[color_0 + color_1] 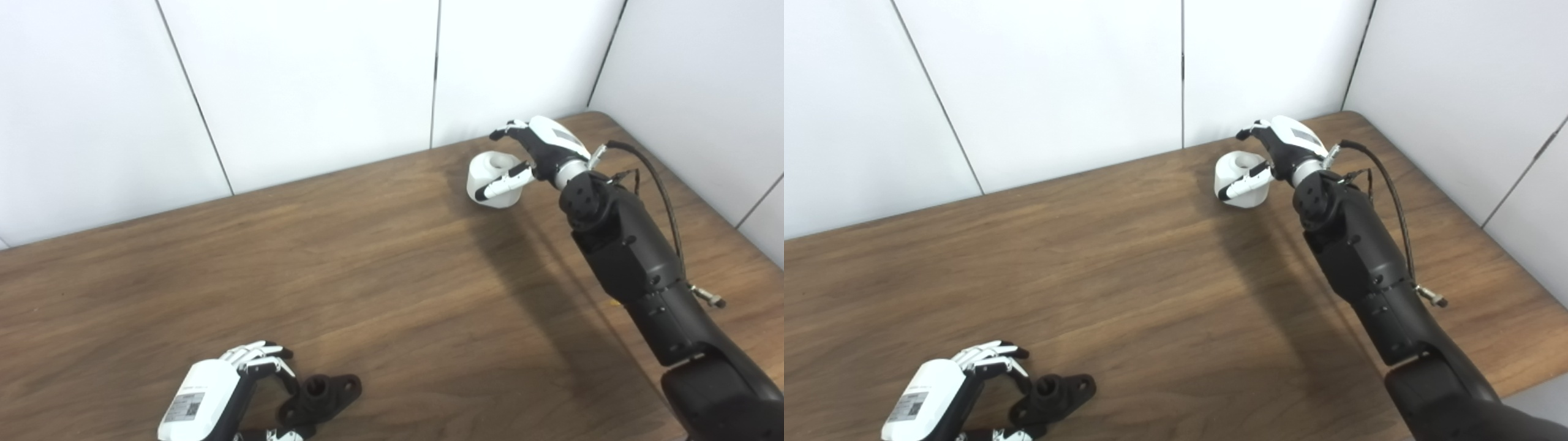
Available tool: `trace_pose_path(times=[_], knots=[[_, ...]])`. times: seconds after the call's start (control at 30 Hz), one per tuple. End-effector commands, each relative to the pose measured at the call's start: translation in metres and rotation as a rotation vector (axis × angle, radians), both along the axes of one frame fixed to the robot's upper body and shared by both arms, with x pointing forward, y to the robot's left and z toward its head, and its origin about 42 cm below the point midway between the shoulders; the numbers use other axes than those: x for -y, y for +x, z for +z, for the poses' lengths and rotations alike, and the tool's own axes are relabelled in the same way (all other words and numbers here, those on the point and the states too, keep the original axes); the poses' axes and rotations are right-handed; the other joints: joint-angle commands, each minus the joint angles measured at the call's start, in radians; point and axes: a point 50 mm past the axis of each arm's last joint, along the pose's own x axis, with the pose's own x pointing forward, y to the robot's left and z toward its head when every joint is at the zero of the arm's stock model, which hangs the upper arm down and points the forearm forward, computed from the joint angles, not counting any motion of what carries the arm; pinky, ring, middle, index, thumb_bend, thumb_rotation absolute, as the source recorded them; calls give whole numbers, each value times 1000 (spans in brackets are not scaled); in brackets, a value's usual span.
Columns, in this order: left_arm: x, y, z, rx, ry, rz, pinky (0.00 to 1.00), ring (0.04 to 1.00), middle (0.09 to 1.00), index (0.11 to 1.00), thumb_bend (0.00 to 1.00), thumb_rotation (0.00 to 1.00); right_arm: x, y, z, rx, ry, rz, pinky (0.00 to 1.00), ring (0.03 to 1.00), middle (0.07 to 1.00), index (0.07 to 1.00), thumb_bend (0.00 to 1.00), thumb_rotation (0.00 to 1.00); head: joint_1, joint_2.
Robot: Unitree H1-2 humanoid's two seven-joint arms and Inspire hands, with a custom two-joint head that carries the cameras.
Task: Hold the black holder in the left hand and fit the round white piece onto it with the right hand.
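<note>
Left eye view: the left robot hand [211, 392] is cut off by the bottom edge, fingers curled round the near end of the black holder [321, 397] on the bench [367, 275]; a firm grip can't be confirmed. The holder's long axis runs lower-left to upper-right, its socket facing up.

Right eye view: the right robot hand [1274, 153] is open around the round white piece [1240, 179] at the far right of the bench, hollow upward, well apart from the holder. It isn't lifted yet.
</note>
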Motion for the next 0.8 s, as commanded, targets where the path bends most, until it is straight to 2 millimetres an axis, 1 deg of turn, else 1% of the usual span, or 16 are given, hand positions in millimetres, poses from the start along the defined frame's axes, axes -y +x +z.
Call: trace_pose_path(times=[0.0, 0.43, 0.77], knots=[[-10, -7, -13, -66, 84, 23, 820, 832, 768, 487, 518, 52, 3, 8, 26, 60, -37, -11, 1000, 1000, 957, 827, 947, 342, -1, 0], [-10, -8, -11, -73, 78, 26, 829, 835, 767, 487, 518, 51, 13, 12, 21, 40, -46, -50, 1000, 1000, 946, 821, 899, 350, -5, 2], [-10, -8, -11, -72, 79, 29, 831, 843, 774, 487, 518, 52, 17, 8, 20, 43, -59, -54, 1000, 1000, 932, 771, 882, 340, -8, 5]])
